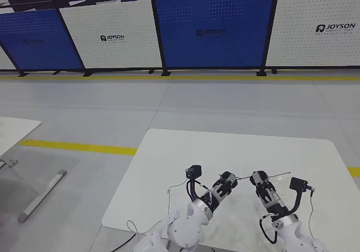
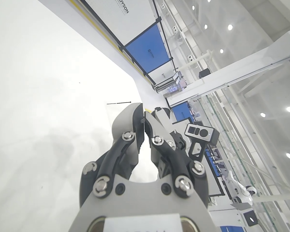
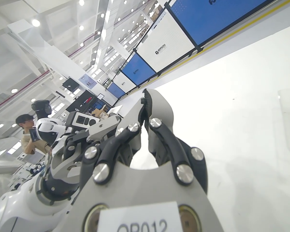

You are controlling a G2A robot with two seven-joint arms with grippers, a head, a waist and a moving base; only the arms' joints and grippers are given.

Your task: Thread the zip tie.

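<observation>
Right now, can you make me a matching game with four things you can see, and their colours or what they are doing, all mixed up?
Things:
1 zip tie
2 table
3 floor line
4 left gripper

Matches:
A yellow
B shut on the zip tie
C thin and black
D white, under both arms

Pairs: 1-C, 2-D, 3-A, 4-B
</observation>
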